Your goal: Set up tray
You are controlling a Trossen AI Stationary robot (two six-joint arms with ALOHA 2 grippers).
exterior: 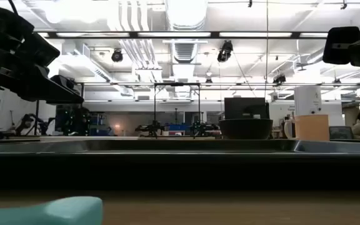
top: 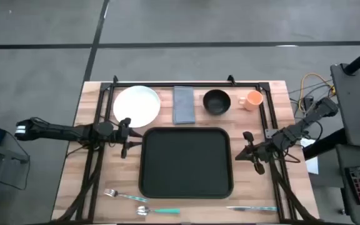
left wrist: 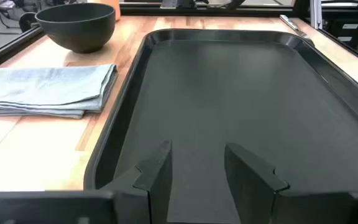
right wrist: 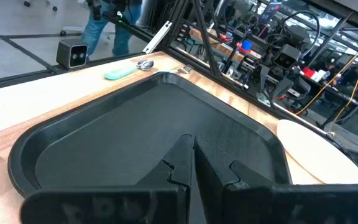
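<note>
The large black tray (top: pixel 186 164) lies flat in the middle of the table. My left gripper (top: pixel 127 138) hovers at the tray's left edge, fingers open; in the left wrist view its gripper (left wrist: pixel 197 167) is over the tray's (left wrist: pixel 229 93) left rim. My right gripper (top: pixel 246 150) hovers at the tray's right edge, fingers shut; the right wrist view shows its gripper (right wrist: pixel 193 157) over the tray (right wrist: pixel 123 124). The low view shows both grippers raised well above the tray's rim (exterior: pixel 180 164).
Along the far edge stand a white plate (top: pixel 136 105), a folded grey napkin (top: pixel 183 104), a black bowl (top: pixel 216 101) and an orange cup (top: pixel 252 99). At the near edge lie a fork (top: pixel 114 194), a teal-handled spoon (top: pixel 158 211) and a knife (top: pixel 252 208).
</note>
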